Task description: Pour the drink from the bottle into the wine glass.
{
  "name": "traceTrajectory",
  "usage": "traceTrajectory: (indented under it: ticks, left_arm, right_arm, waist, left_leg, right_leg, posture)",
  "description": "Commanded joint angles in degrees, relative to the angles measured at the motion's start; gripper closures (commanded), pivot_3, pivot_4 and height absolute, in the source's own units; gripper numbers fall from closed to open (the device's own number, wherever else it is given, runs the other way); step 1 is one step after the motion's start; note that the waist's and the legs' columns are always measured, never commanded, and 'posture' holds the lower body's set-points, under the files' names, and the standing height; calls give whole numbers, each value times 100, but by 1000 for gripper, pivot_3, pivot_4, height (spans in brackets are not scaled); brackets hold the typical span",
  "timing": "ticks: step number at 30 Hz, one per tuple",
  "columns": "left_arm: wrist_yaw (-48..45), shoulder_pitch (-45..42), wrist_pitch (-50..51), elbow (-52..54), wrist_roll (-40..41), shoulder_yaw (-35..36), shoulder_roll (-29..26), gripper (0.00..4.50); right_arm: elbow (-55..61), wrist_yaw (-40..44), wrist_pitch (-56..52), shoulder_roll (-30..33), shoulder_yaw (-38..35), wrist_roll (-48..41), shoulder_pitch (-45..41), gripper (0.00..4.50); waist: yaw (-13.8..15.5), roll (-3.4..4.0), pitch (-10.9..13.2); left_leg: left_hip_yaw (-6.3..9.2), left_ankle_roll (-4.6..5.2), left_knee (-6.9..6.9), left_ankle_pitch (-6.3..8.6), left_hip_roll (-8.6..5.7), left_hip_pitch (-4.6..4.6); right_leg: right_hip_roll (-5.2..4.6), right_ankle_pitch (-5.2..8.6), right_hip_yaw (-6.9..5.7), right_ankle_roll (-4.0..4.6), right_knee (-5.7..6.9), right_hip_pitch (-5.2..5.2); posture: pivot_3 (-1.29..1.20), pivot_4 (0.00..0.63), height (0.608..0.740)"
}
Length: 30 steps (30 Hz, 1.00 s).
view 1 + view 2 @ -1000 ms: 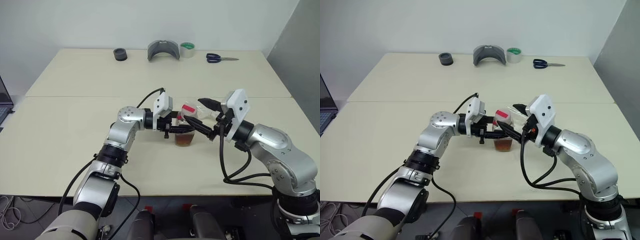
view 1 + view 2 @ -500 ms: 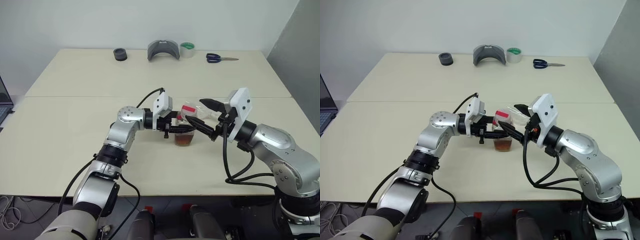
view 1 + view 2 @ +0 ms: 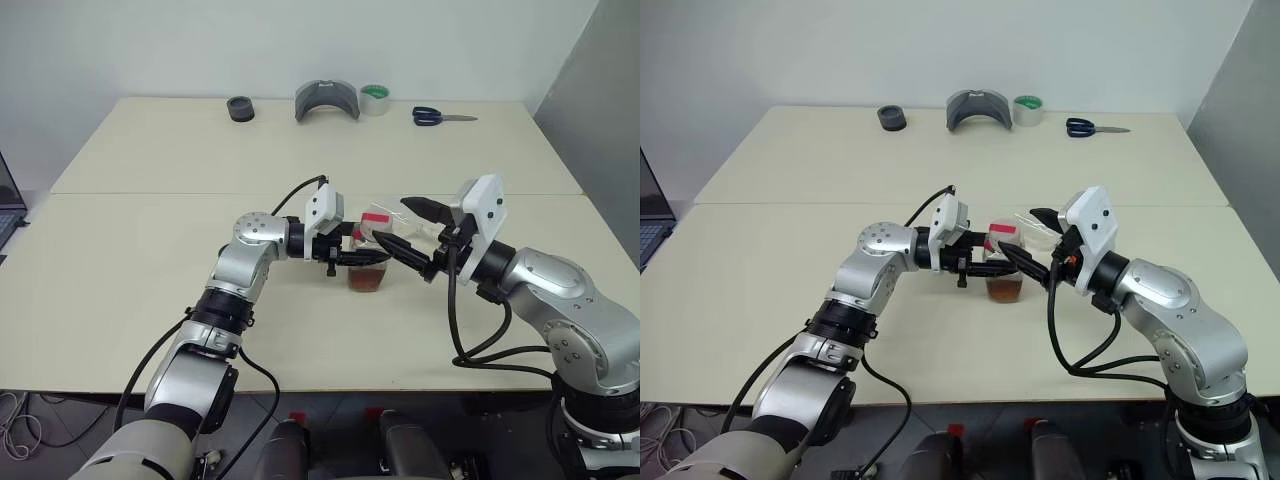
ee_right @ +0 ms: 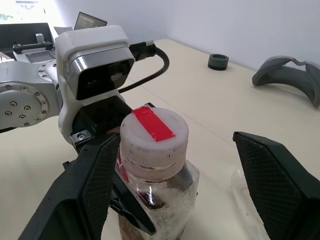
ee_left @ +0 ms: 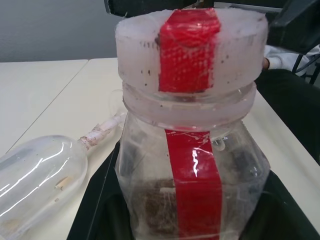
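The bottle [image 3: 369,262] stands upright on the table, a clear squarish one with a pale cap [image 4: 154,131] and a red strip [image 5: 194,175] down its side. The reddish-brown drink [image 3: 368,280] fills its lower part. My left gripper [image 3: 352,258] reaches in from the left and is shut on the bottle's body. My right gripper [image 3: 402,228] is open, with one finger on each side of the cap. The wine glass [image 5: 37,177] lies on its side on the table just behind the bottle, stem [image 5: 102,132] to the right.
Along the table's far edge sit a black roll [image 3: 240,109], a grey curved piece [image 3: 327,100], a tape roll [image 3: 375,98] and blue-handled scissors [image 3: 440,117]. A laptop [image 3: 8,205] pokes in at the left edge. The table [image 3: 130,290] has bare room left and right.
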<state>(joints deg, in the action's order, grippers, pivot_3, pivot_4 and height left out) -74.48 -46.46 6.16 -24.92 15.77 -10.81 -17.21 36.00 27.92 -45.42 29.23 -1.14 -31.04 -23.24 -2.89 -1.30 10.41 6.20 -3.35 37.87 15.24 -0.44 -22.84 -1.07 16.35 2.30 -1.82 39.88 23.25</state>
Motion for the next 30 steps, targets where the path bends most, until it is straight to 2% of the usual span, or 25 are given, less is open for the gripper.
traceTrajectory:
  ticks: [1, 30]
  left_arm:
    - [-81, -69, -100, 266, 117, 102, -9, 2703]
    - [-71, -58, -103, 262, 112, 118, -12, 2703]
  right_arm:
    - [117, -117, 85, 85, -326, -10, -13, 678]
    - [216, -51, 72, 146, -320, -202, 9, 678]
  waist:
    - [0, 0, 0]
    - [0, 0, 0]
  left_leg:
    - [0, 0, 0, 0, 0, 0]
    - [0, 0, 0, 0, 0, 0]
  right_leg:
    - [0, 0, 0, 0, 0, 0]
    - [0, 0, 0, 0, 0, 0]
  posture:
    - [0, 150, 740]
    - [0, 150, 740]
